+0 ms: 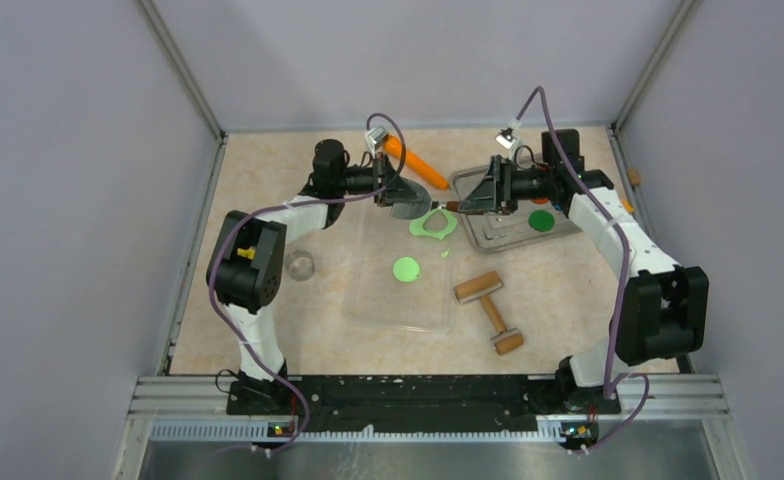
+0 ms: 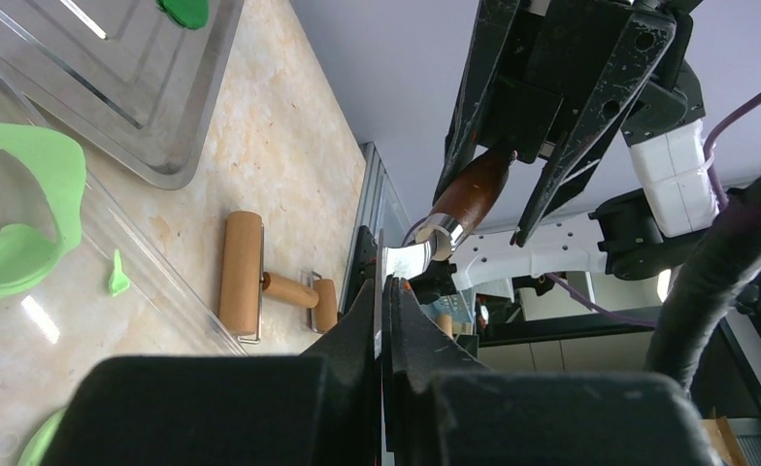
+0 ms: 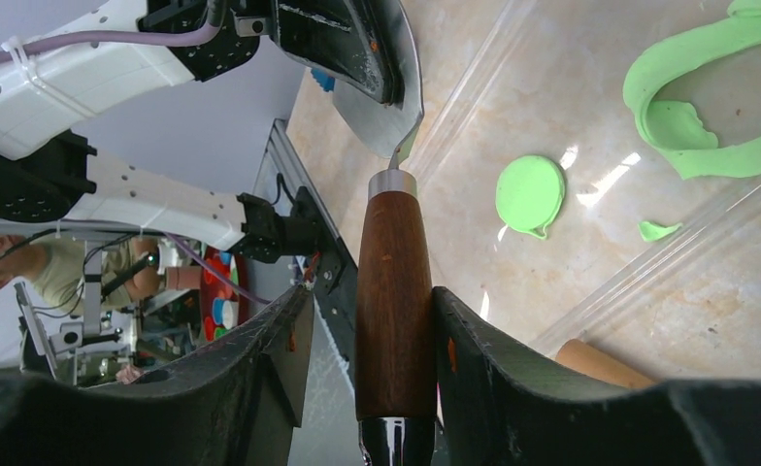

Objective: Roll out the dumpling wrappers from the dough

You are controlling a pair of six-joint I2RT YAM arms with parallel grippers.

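Observation:
The dough (image 1: 434,224) is a lime-green sheet with a round hole, lying on a clear mat; it also shows as dough (image 3: 707,116) in the right wrist view. One round dumpling wrapper (image 1: 405,268) lies on the mat nearer the arms, seen as wrapper (image 3: 530,194) too. A spatula with a wooden handle (image 3: 394,282) and metal blade (image 3: 386,107) hangs above the mat. My left gripper (image 2: 384,286) is shut on the blade. My right gripper (image 3: 372,291) stands around the handle: one finger touches it, and a gap shows at the other.
A metal tray (image 1: 498,238) at the back right holds a darker green disc (image 1: 540,221). A wooden roller lies right of the clear mat (image 1: 398,310). An orange tool (image 1: 415,160) lies at the back. A clear ring (image 1: 300,265) sits left.

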